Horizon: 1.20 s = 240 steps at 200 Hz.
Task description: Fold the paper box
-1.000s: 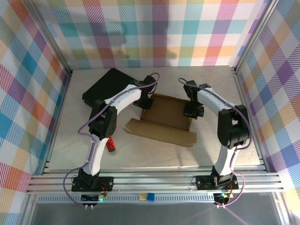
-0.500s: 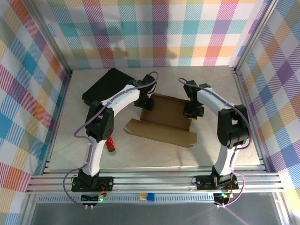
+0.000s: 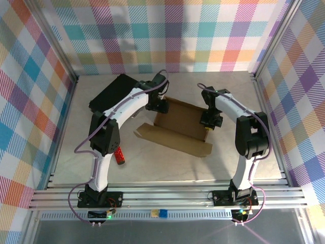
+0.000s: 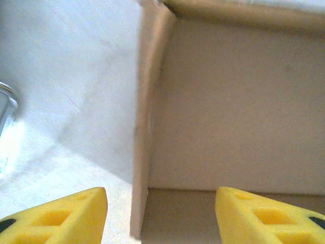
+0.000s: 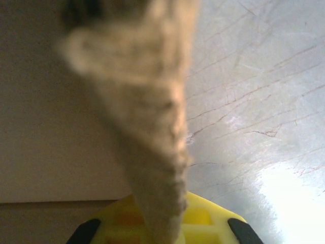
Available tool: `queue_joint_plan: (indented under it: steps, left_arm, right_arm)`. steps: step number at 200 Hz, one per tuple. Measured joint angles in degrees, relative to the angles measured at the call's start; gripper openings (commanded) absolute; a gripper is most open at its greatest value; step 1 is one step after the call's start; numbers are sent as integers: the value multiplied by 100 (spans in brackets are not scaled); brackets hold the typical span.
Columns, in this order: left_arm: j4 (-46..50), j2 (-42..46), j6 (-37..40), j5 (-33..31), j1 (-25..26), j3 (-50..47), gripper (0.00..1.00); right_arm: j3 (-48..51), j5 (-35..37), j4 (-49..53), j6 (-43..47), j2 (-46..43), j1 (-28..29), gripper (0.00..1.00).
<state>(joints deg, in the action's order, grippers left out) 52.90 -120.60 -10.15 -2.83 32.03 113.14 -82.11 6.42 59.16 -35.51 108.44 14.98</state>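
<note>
The box (image 3: 177, 131) lies open on the counter (image 3: 152, 168), in the middle of the top view. We are at the step of standing up its side walls. Our right jaws are clenched on the right wall (image 5: 152, 152), at the box's right end. Our left jaws are released. They are spread wide over the left wall (image 4: 144, 127), at the box's upper left corner, and hold nothing. Next, we think, the left jaws must close on that wall and fold it into place while the right side holds firm.
</note>
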Motion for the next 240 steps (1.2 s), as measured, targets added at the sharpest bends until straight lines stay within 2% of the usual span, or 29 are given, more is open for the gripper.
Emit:
queue_joint_plan:
  steps: [46,83,118,152,214,240]
  left_arm:
    - [74,861,-651,-431,-111,1067,54]
    - [87,1451,-984,-474,-122,1204,53]
    - [-7,1705,-1211,-31,-120,656,54]
    - [46,1810,-1349,566,-70,66,58]
    - [634,2017,-1644,885,472,55,63]
    - [940,1766,-1661,850,702,575,63]
  right_arm:
    - [284,-627,50,-1012,-35,-527,0]
    - [789,-1145,24,-2243,-284,-549,0]
    - [1178,-1731,26,-3515,-382,-494,0]
    - [1193,-1934,-7,-4404,-490,-446,0]
    - [1196,-2068,-151,-5189,-551,-402,0]
    - [1196,-2090,-232,-5401,-549,-337,0]
